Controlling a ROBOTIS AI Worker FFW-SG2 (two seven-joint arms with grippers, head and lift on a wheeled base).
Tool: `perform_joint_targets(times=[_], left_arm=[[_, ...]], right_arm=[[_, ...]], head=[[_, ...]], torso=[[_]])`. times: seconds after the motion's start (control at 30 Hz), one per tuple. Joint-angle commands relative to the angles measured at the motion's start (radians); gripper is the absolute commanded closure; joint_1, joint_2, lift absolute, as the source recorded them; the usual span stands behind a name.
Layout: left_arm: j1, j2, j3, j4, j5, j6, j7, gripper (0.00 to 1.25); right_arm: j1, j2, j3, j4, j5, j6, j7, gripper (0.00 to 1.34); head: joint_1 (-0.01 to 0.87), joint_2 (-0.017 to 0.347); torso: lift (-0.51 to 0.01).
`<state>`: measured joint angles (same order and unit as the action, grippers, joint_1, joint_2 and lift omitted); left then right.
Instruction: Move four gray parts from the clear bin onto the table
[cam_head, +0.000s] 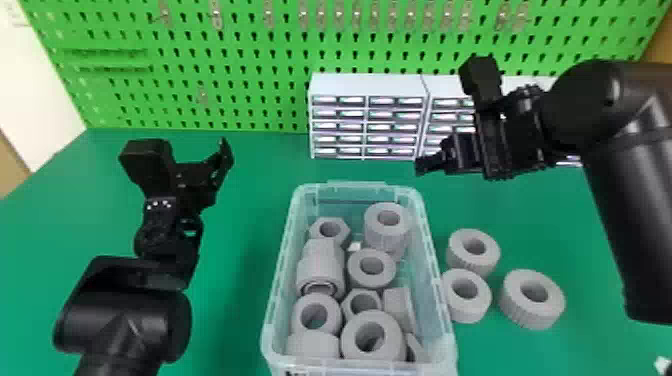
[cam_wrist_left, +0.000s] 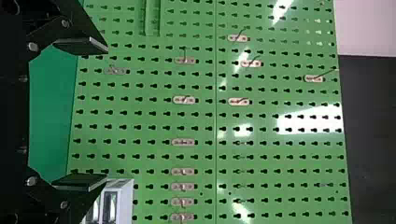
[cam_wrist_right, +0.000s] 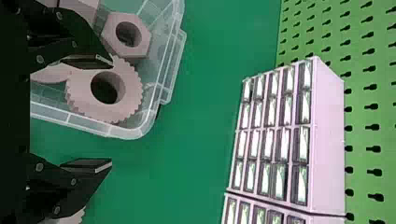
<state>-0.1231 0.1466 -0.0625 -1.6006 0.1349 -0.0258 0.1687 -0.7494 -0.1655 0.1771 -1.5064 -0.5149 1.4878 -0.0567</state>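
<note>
Counted three gray rings on the green table (cam_head: 240, 220), all just off the right side of the clear bin (cam_head: 279, 290): one farther back (cam_head: 457, 257), one nearest the bin wall (cam_head: 467, 312), and one farther out to the right (cam_head: 515, 311). Couldn't tell about actual contact between that second one and the bin.

Found plenty more gray parts inside the bin, including a hex nut (cam_head: 316, 231) at the back left, a ridged ring (cam_head: 371, 231) at the back right and a fat ring (cam_head: 350, 345) up front.

Had the right gripper (cam_head: 420, 167) hanging above the table, past the bin's back right corner, with fingers (cam_wrist_right: 100, 165) spread wide and nothing between them. In the right wrist view, got one finger over the bin's parts and the other off to the side of it.

Had the left gripper (cam_head: 221, 167) parked in the air left of the bin, also opened up and empty.

Spotted white drawer cabinets (cam_head: 367, 87) at the back, plus a green pegboard (cam_head: 250, 117) behind them.
</note>
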Motion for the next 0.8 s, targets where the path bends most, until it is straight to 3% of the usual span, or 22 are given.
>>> perform_joint_targets(times=[0.0, 0.53, 0.77], left_arm=[[-0.007, -0.004, -0.005, -0.001, -0.004, 0.000, 0.000, 0.30], [-0.009, -0.019, -0.002, 0.001, -0.024, 0.000, 0.000, 0.30], [-0.006, -0.022, 0.003, 0.001, -0.026, 0.001, 0.000, 0.30]], right_arm=[[-0.004, -0.008, 0.032, 0.002, -0.013, -0.035, 0.000, 0.51], [-0.047, -0.009, 0.151, 0.098, -0.034, -0.081, 0.034, 0.51], [-0.081, -0.003, 0.239, 0.178, 0.015, -0.123, 0.135, 0.47]], head=[[0.693, 0.072], [0.693, 0.072], [0.693, 0.072]], torso=[[-0.052], [-0.052], [-0.052]])
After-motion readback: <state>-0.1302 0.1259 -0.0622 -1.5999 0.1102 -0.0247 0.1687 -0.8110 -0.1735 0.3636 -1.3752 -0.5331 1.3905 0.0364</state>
